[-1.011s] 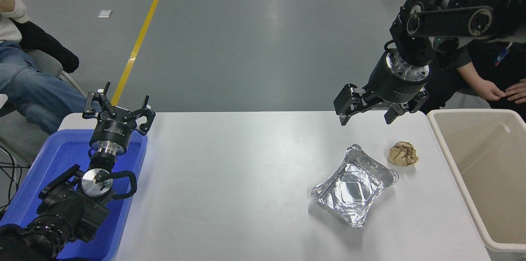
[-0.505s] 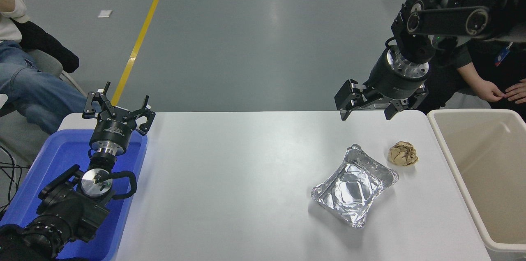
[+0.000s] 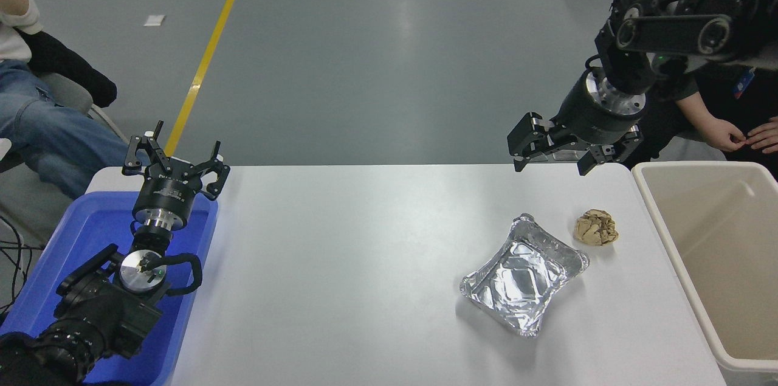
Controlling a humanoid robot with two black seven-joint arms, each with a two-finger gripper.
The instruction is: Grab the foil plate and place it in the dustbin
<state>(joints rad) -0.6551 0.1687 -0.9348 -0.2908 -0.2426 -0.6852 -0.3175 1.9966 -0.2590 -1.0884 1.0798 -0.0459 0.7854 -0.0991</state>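
2 grippers splayed: left (image 3: 175, 158), right (image 3: 554, 158); white table (image 3: 340, 264) | grey floor (image 3: 377, 58), yellow line (image 3: 209, 51)

The right arm comes in from the upper right edge, its dark links bent downward through a silver wrist ring, and the right tool (image 3: 553, 161) hangs in the air with its fingers spread wide, pointing down and a little to the left, gripping nothing. The left arm lies parked at the lower left, forearm angled up and away from the camera, and the left tool (image 3: 175, 158) points away with its fingers splayed apart, likewise empty.
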